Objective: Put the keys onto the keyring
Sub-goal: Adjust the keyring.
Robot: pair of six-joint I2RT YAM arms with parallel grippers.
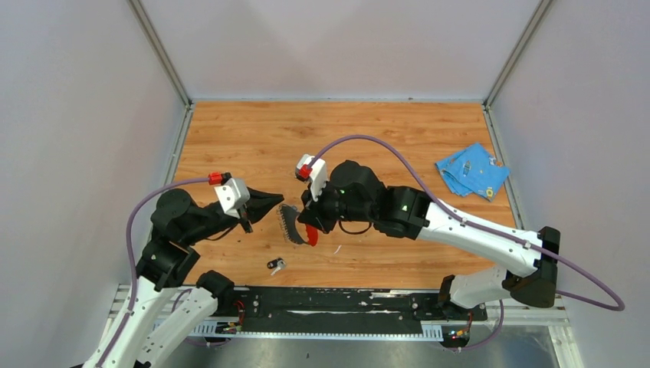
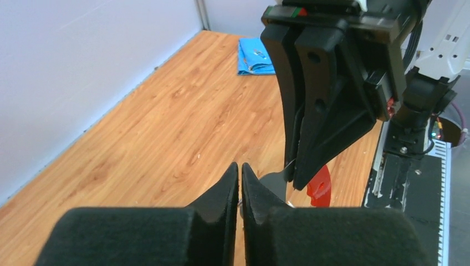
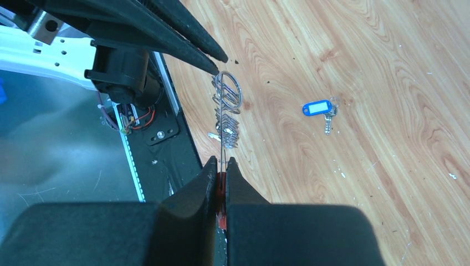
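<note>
Right tool [image 3: 221, 164]: clamped on the red part of the keyring [image 3: 221, 185]. It holds the strap up off the table [image 1: 383, 138], it seems, so the small metal ring [image 3: 226, 90] sticks out at the free end, facing the other arm.

Left tool [image 2: 239, 169]: fingers pressed together, with their tips right at the ring. No view shows whether they pinch a key.

Keyring: suspended between the two arms. The silvery grey part points toward the left tool and the red part sits in the right tool's grip. It shows edge-on in the right wrist view.

Keys: the blue-headed key [image 3: 317, 107] lies flat on the table, well apart from the ring, with neither arm touching it. The black-headed key cannot be picked out with any certainty.

Why held this way: one arm appears to act as a vice, steadying the ring in open air so the other can work at it from the side.

Stage: by the look of it, work at the ring is under way, with the blue key not yet fetched.

Risk: only the strap is gripped, so the thin ring may swing or twist away from a push.

Blue cloth [image 1: 471, 170]: crumpled at the table's right side, far from the action.
</note>
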